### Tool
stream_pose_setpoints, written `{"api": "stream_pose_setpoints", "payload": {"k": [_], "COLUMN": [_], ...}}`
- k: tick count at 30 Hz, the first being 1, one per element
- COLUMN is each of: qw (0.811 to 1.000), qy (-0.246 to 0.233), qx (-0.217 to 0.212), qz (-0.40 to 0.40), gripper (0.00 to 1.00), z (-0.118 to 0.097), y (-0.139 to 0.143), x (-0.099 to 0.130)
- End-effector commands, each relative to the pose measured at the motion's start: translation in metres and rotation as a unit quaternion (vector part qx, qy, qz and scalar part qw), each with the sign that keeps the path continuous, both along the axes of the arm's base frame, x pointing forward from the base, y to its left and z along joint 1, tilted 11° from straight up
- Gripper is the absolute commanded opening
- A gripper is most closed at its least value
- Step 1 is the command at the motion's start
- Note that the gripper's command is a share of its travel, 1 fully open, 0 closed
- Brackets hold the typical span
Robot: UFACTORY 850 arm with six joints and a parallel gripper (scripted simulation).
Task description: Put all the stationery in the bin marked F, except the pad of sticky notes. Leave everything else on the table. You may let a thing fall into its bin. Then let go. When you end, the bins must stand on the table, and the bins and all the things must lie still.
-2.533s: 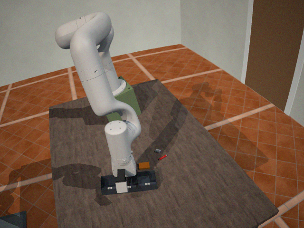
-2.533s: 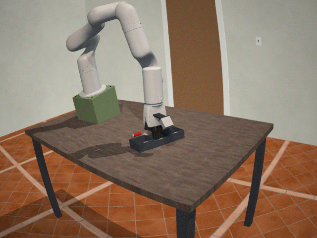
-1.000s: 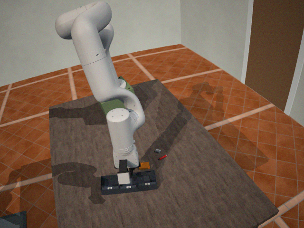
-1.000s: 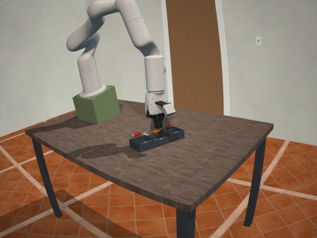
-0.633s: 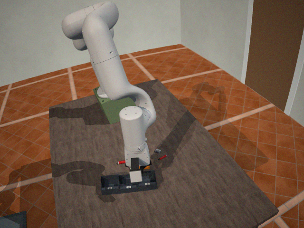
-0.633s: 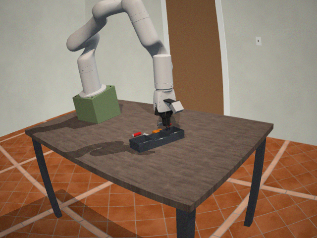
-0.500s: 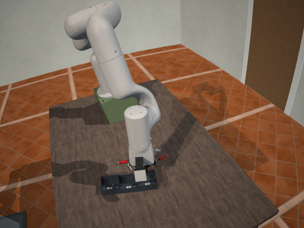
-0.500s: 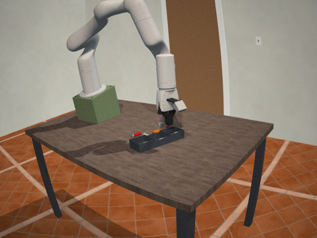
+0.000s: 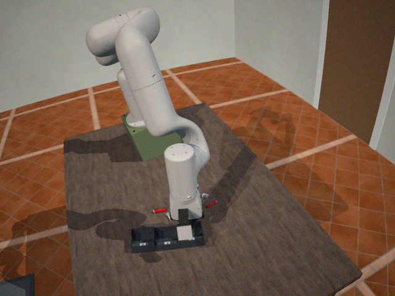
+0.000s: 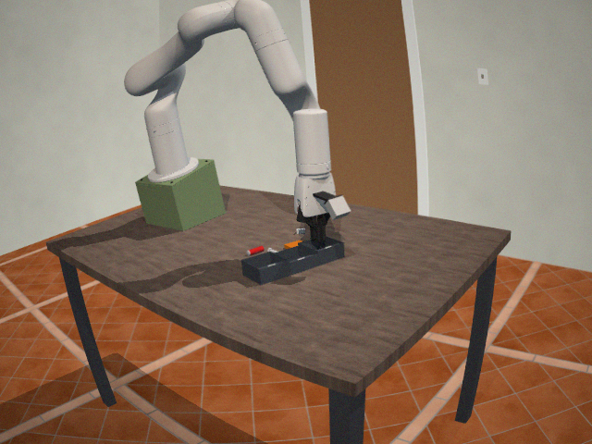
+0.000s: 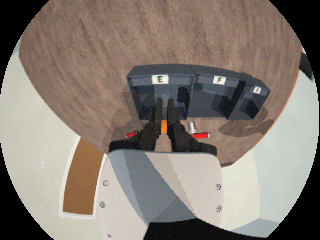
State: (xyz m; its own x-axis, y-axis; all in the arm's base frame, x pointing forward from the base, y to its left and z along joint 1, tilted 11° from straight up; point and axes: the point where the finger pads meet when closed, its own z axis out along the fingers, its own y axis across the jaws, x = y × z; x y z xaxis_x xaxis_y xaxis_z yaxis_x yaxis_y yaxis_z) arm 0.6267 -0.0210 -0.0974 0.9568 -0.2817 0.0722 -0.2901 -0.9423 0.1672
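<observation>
On the brown table, a red pen and red cylinder seemingly remain for bin F, contents unclear; my gripper is clenched, empty.

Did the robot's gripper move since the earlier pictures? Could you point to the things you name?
Yes. In the exterior view, the gripper (image 10: 317, 245) (image 11: 164, 106) moved right along the bins, from above the middle bin F (image 9: 173, 244) (image 10: 296, 267) (image 11: 204, 82) to above end bin E (image 9: 198, 242) (image 10: 334, 253) (image 11: 179, 81).
</observation>
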Motion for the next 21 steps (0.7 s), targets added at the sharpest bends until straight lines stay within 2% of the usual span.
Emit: {"api": "stream_pose_setpoints", "payload": {"k": [1, 10, 21], "qw": [1.000, 1.000, 1.000], "qy": [-0.001, -0.001, -0.001], "qx": [0.000, 0.000, 0.000], "qz": [0.000, 0.000, 0.000], "gripper": [0.07, 0.07, 0.07], "z": [-0.011, -0.028, -0.028], "y": [-0.002, -0.005, -0.005], "x": [0.002, 0.002, 0.002]}}
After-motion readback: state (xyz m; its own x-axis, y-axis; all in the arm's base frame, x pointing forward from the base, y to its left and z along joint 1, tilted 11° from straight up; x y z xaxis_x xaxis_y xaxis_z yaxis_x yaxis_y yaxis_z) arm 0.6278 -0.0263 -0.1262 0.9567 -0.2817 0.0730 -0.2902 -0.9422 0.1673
